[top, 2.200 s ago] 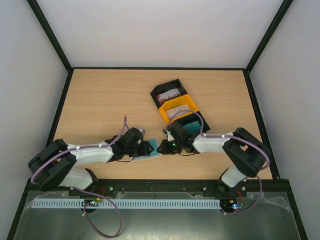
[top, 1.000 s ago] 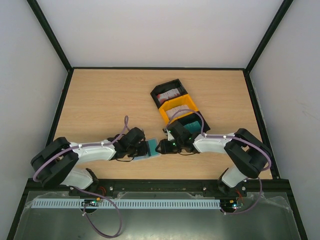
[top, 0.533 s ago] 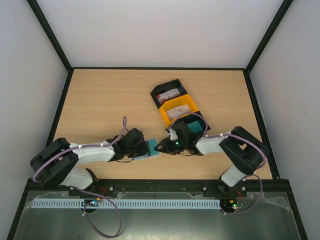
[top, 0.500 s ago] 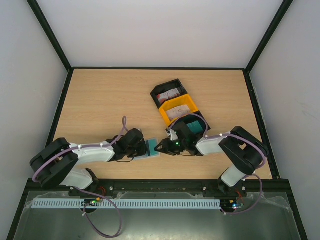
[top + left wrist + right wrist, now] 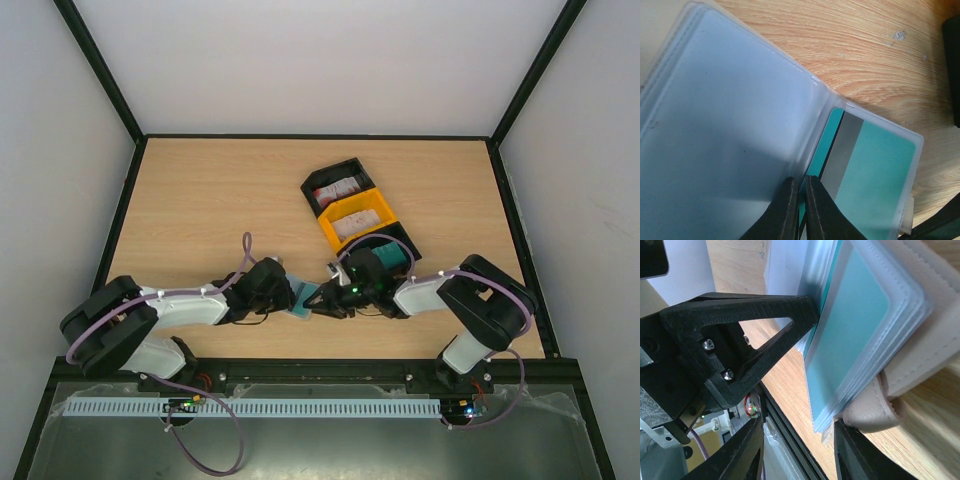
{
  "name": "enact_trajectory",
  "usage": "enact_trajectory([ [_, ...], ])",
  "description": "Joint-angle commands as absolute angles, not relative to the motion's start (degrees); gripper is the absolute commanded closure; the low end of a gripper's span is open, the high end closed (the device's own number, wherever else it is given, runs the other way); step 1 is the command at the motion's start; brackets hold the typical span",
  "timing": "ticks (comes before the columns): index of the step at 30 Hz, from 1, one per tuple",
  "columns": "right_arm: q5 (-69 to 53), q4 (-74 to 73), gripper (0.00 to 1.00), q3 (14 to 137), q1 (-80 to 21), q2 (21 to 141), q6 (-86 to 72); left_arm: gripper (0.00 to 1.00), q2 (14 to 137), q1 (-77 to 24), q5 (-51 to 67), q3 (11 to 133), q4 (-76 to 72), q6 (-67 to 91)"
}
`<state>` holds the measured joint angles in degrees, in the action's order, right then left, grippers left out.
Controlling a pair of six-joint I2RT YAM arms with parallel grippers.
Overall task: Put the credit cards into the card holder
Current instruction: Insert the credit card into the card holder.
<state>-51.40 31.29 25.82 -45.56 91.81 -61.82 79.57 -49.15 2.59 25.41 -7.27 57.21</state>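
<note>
Top cam: card holder [image 5: 304, 298] lies open on the table [image 5: 200, 200] nr the front edge, L gripper [image 5: 285, 297] and R gripper [image 5: 322, 301] nose to nose at it.
L wrist: fingers [image 5: 789, 207] nipped together on the holder's clear sleeve [image 5: 730, 125]; teal card [image 5: 867, 185] sits in the next pocket.
R wrist: beige cover [image 5: 920, 340] close up. Jaws apart, can't tell if gripping.

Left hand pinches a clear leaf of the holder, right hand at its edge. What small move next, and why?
Probably close the right hand on the edge of the holder to steady it: its jaws straddle that edge with a gap, while the shut left hand pinches a leaf beside the sleeved teal card.
</note>
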Motion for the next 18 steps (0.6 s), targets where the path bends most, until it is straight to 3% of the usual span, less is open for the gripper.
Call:
enact_trajectory([
  [1, -49.08, 33.57, 0.62, 27.17, -46.23, 90.41, -60.28, 0.91, 80.40, -49.48, 3.91, 23.09, -1.94, 57.11],
  [7, -34.78, 13.37, 0.62, 31.23, -46.25, 89.46, -48.97, 0.77, 73.36, -49.48, 2.02, 27.34, 2.76, 54.23],
  [10, -31.20, 8.95, 0.62, 32.40, -46.24, 88.85, -46.90, 0.55, 70.00, -48.99, -1.90, 30.25, 6.98, 53.01],
  [13, -29.00, 6.29, 0.62, 33.39, -46.28, 88.34, -45.84, 0.41, 68.32, -47.67, -6.45, 30.86, 11.09, 53.31],
  [18, -29.79, 5.17, 0.61, 34.72, -46.24, 89.47, -44.48, 0.39, 68.76, -44.54, -8.56, 28.10, 14.93, 54.92],
])
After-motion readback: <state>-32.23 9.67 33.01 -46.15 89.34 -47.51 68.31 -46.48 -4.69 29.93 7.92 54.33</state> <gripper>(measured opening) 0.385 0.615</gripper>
